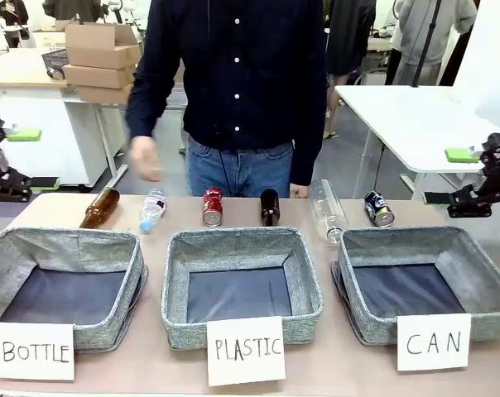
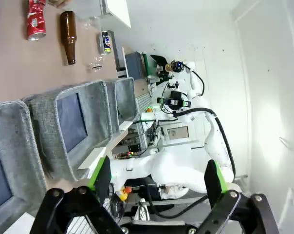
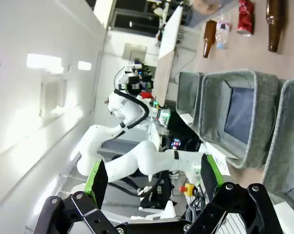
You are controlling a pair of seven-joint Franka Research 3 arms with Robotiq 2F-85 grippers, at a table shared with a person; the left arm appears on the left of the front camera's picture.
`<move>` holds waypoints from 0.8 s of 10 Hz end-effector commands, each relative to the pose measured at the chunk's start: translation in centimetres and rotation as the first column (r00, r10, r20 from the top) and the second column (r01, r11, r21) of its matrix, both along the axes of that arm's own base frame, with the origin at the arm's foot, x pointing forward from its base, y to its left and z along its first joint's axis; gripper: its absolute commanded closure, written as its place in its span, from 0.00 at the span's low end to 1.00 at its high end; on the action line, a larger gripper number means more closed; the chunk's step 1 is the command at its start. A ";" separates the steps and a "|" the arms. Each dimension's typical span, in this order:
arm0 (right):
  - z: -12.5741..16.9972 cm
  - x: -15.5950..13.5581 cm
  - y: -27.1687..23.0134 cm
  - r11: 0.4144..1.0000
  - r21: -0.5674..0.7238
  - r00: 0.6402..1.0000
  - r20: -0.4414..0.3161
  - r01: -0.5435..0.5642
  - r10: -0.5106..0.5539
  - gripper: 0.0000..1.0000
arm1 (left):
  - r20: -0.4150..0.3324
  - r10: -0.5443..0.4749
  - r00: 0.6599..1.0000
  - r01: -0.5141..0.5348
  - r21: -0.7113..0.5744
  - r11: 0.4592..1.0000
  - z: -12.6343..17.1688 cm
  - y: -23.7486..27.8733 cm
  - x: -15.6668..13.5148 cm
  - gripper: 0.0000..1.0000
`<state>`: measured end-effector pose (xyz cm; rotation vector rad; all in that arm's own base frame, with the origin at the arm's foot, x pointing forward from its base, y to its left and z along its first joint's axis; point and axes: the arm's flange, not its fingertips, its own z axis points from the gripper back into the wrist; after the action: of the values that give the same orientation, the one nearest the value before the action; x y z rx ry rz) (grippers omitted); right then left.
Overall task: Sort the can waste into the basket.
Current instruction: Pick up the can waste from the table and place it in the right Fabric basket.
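Observation:
The red dented can [image 1: 213,206] and the dark can [image 1: 379,208] with silver ends lie in the row of waste along the table's far side. The grey basket [image 1: 482,273] signed "CAN" stands at the front right, just in front of the dark can. My left gripper [image 1: 33,159] hangs open off the table's left edge, my right gripper [image 1: 449,176] open off its right edge, both far from the cans. The left wrist view shows the open left gripper [image 2: 157,178], the red can [image 2: 36,19] and the dark can [image 2: 105,41]. The right wrist view shows the open right gripper [image 3: 154,178] and the red can [image 3: 245,17].
Baskets signed "BOTTLE" [image 1: 2,256] and "PLASTIC" [image 1: 177,281] stand left of the CAN basket. Two brown glass bottles [image 1: 99,208] [image 1: 270,207], a small plastic bottle [image 1: 151,210] and a clear plastic bottle [image 1: 326,211] share the row. A person stands behind it, one hand [image 1: 144,157] raised.

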<state>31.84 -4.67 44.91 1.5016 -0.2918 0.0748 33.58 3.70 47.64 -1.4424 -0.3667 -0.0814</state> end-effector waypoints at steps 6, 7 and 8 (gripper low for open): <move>0.6 -0.8 0.1 0.999 -0.017 0.999 0.017 -0.027 0.027 0.00 | 0.061 -0.014 0.998 0.014 -0.002 1.000 1.7 0.0 -0.9 0.00; 3.5 1.2 3.2 0.942 -0.327 0.997 0.039 0.070 -0.061 0.00 | 0.061 -0.014 0.998 0.014 -0.002 1.000 1.7 0.0 -0.9 0.00; 5.4 4.5 5.2 0.798 -0.593 0.995 0.051 0.103 -0.090 0.00 | 0.061 -0.014 0.998 0.014 -0.002 1.000 1.7 0.0 -0.9 0.00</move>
<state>33.67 -2.02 47.99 1.2167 -0.3508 0.1258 32.67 3.80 49.19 -1.4249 -0.3836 -0.1139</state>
